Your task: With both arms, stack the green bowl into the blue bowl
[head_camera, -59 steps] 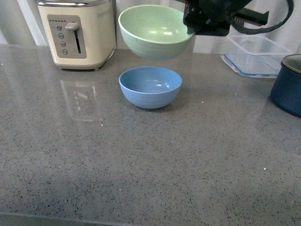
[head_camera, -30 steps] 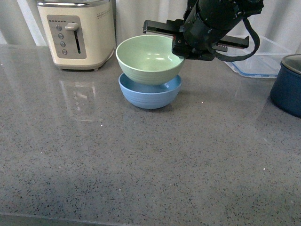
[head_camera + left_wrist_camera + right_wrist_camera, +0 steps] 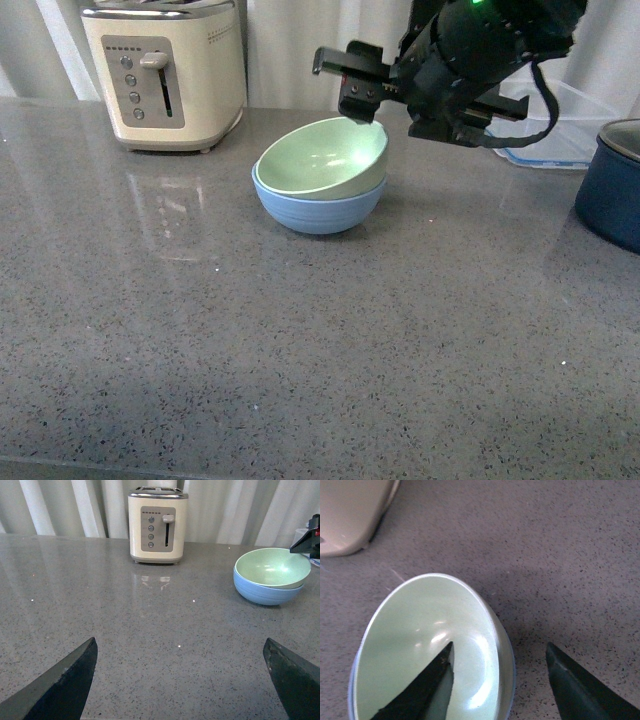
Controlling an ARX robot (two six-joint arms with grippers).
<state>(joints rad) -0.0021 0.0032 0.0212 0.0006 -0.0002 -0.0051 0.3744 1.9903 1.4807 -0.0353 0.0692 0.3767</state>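
Note:
The green bowl (image 3: pixel 322 157) sits inside the blue bowl (image 3: pixel 318 211) at the middle back of the grey counter. It is tilted, with its right rim higher. My right gripper (image 3: pixel 425 88) is open just above and to the right of the bowls and holds nothing. In the right wrist view the right gripper (image 3: pixel 497 680) straddles the green bowl's (image 3: pixel 420 630) rim: one finger over the inside, the other outside over the counter. My left gripper (image 3: pixel 180 680) is open and empty over bare counter, well short of the green bowl (image 3: pixel 272 566) and the blue bowl (image 3: pixel 265 593). It is out of the front view.
A cream toaster (image 3: pixel 165 70) stands at the back left, also in the left wrist view (image 3: pixel 157 525). A clear plastic container (image 3: pixel 545 120) lies at the back right. A dark navy pot (image 3: pixel 612 180) stands at the right edge. Pale curtains hang behind.
The right gripper lowered the green bowl from above into the blue bowl and let it go. The bowl now rests tilted and the gripper has lifted slightly.

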